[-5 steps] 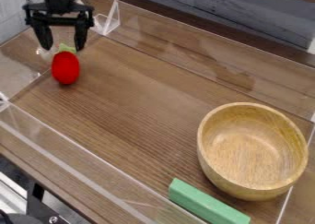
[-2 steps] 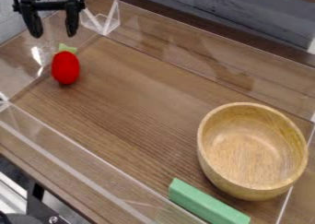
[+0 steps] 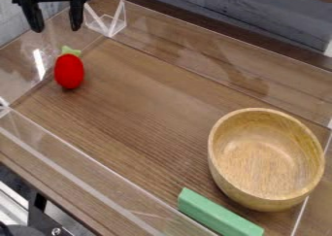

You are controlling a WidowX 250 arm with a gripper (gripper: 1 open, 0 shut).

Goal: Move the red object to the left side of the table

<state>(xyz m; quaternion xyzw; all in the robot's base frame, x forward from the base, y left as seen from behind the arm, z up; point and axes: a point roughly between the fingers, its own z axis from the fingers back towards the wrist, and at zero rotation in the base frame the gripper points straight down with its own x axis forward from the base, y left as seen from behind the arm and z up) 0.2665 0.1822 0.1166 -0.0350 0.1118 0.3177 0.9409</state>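
1 gripper [image 3: 60, 22], upper left of frame, jaws open, nothing held. 1 red strawberry [image 3: 69, 71] just below it in frame, apart; long axis near vertical, green stem [image 3: 69, 51] end up. 1 tabletop [image 3: 162, 104]. 1 green block [image 3: 219, 214], bottom right. 1 wooden bowl [image 3: 266, 159], lower right.

Clear low wall [image 3: 37, 51] at left, see-through, slightly shiny, runs down the left side toward the bottom of the frame. Black, cluttered-looking area [image 3: 18, 217] past it, lower left corner, details unclear. Top right: dark strip [image 3: 279, 9] beyond the far edge, bluish-grey tint, contents too blurry to name. Pale patch [image 3: 11, 21] in upper left corner, blurred. Light looks soft and fairly even; faint glare on the clear wall, left side. Right part of frame a bit shadowed toward the top.
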